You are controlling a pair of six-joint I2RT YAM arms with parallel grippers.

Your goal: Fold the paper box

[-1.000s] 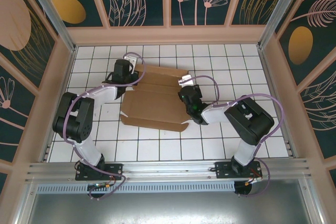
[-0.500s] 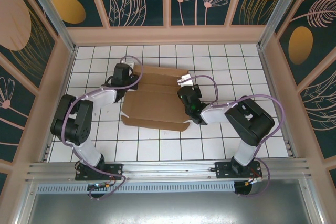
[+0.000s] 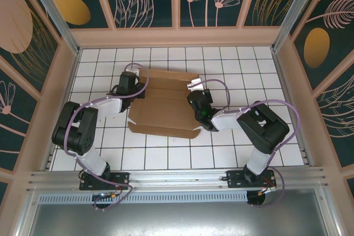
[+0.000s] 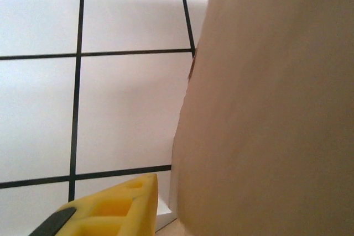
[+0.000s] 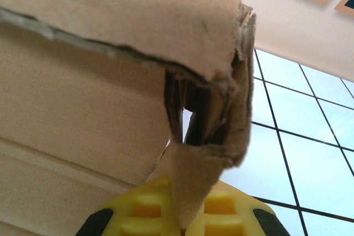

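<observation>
The paper box (image 3: 163,103) is a brown cardboard sheet with flaps, lying in the middle of the white tiled floor. My left gripper (image 3: 139,85) is at its far left corner. In the left wrist view one yellow finger (image 4: 113,208) stands a small gap away from a raised cardboard flap (image 4: 271,114), which hides the other finger; the jaws are open. My right gripper (image 3: 193,94) is at the box's right edge, shut on a ragged cardboard tab (image 5: 191,186) that is pinched between the two yellow fingers (image 5: 138,214). A flap (image 5: 110,20) arches over that grip.
Pale walls (image 3: 177,37) with patterned panels close in the tiled floor (image 3: 166,153) on three sides. A metal rail (image 3: 177,178) with both arm bases runs along the near edge. Bare tiles lie in front of the box and to either side.
My left jaws have opened off the box's left flap and the left wrist has shifted slightly toward the near edge. The right gripper has kept its hold in place.
</observation>
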